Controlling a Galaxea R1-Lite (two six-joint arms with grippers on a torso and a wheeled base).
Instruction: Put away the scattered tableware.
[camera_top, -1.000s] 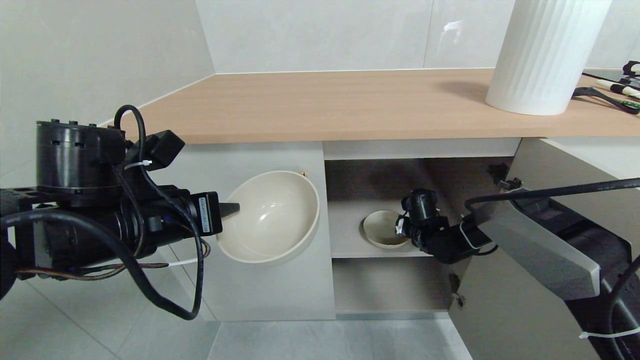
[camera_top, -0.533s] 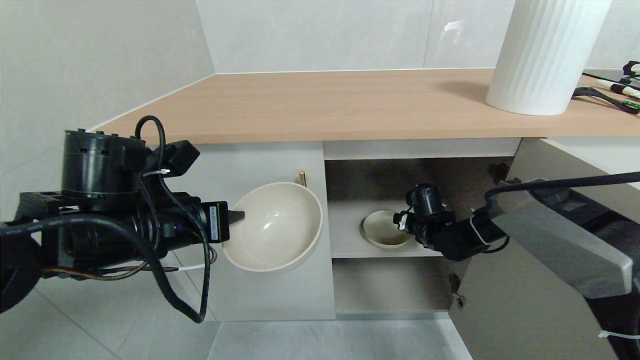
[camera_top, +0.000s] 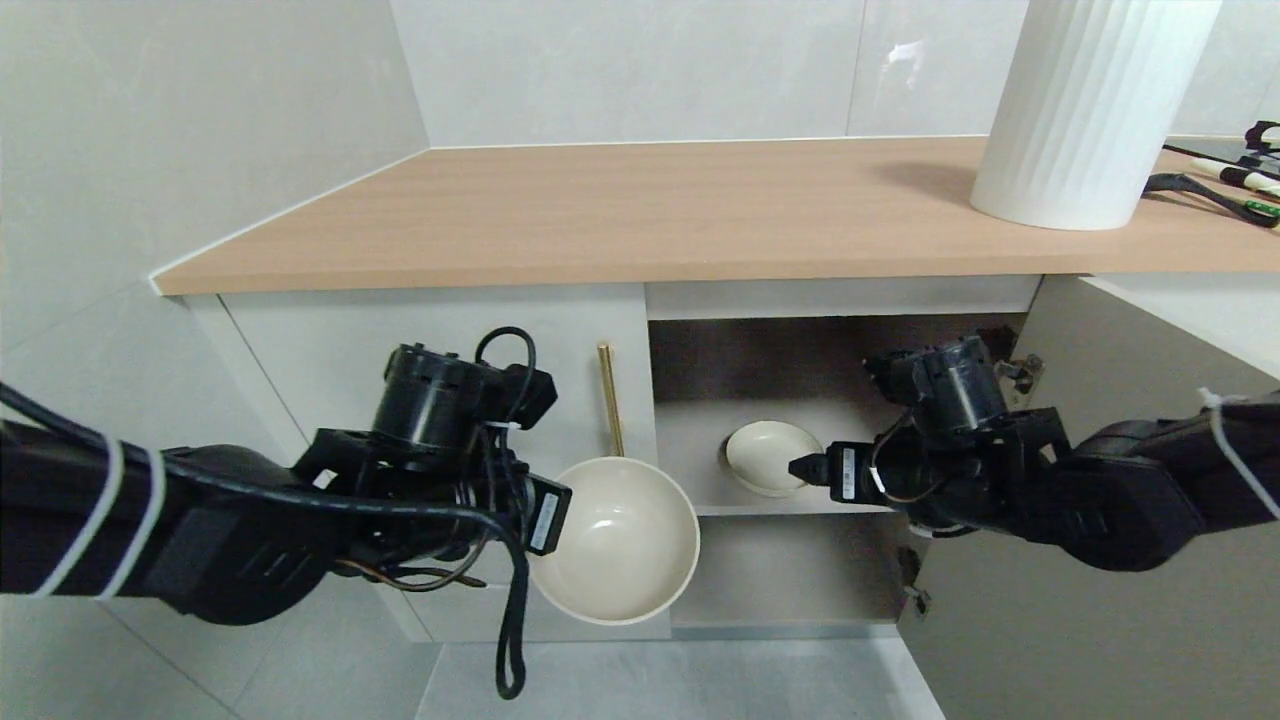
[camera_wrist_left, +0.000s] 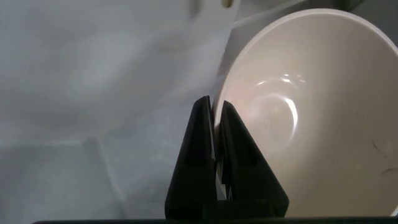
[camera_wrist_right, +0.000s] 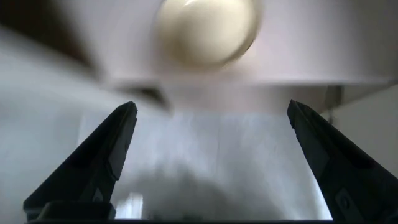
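The large bowl (camera_top: 615, 555) hangs in front of the cupboard (camera_top: 840, 298), low and just left of the open compartment, with its mouth turned up toward you. Your left tool (camera_top: 545, 520) is clamped on the bowl's left rim, with the wall pinched between the two fingers (camera_wrist_left: 200, 143), one inside and one outside.

Treat this bowl as stiff, smooth and probably glazed, so it is likely slippery and will chip if it knocks the cupboard edge. A grip on one side of the rim leaves most of the weight hanging away from the grip. Expect the bowl to want to pivot or slide, so move slowly and keep the rim level. For a fresh hold, take the rim again, deep enough that both pads sit flat on the wall.

The small bowl (camera_top: 770, 456) sits on the middle shelf (camera_top: 690, 440), toward its left and near edge. Judge it lighter but just as smooth, and the rim is again the only place to take it. Your right tool (camera_top: 805, 467) is just in front of it, with its fingers spread wide and nothing between them.

Left of the opening are the closed door and its brass handle (camera_top: 607, 395). Above is the worktop (camera_top: 600, 210), with a white ribbed vessel (camera_top: 1085, 110) at its far right.
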